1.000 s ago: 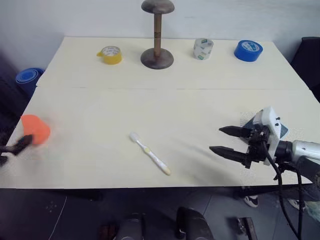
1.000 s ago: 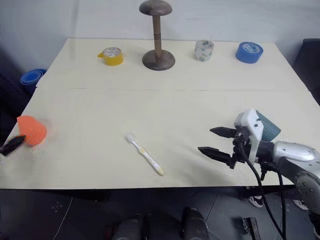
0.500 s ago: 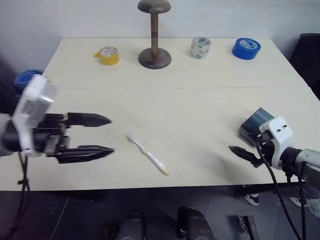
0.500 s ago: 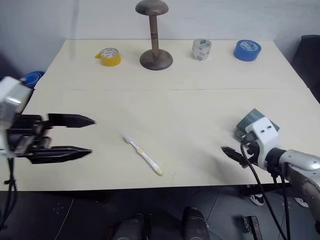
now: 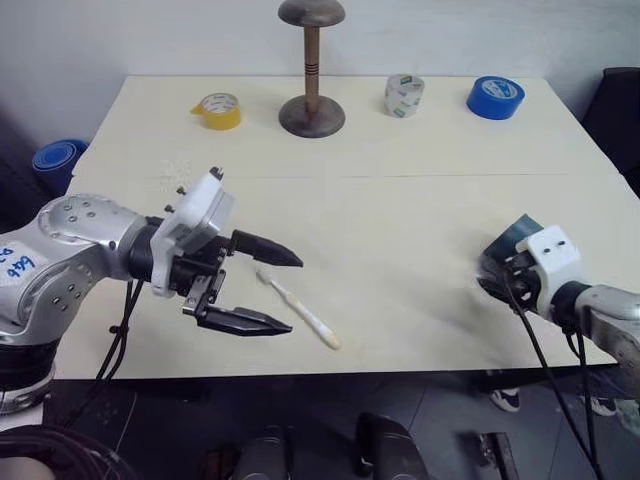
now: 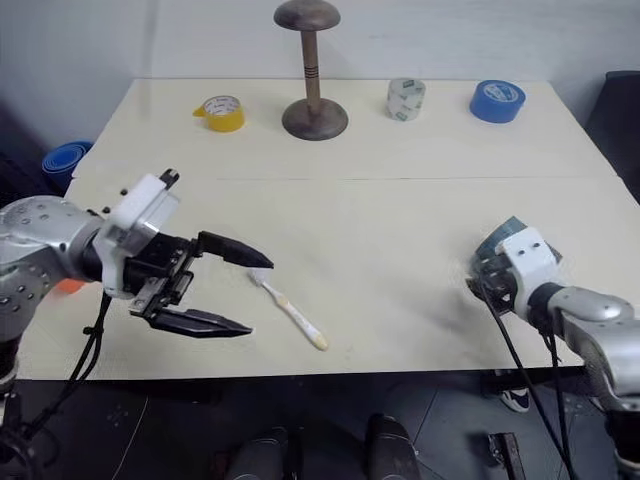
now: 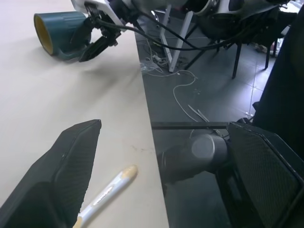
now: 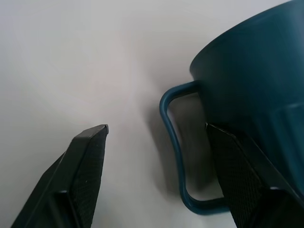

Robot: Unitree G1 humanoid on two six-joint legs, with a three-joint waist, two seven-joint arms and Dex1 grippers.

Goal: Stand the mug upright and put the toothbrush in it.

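The mug lies on its side at the counter's right edge, the right gripper spread astride its handle; a firm pinch there should right it; the left gripper gapes beside the toothbrush.

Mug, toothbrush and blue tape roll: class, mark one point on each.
mug point(image 7: 61, 29), left wrist view, on its ribbed outer wall.
toothbrush point(image 5: 305, 314), left eye view, on the middle of its handle.
blue tape roll point(image 5: 495, 97), left eye view, on its top face.

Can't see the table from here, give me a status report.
Left gripper open beside toothbrush. Right gripper open, straddling mug handle. Mug on its side.
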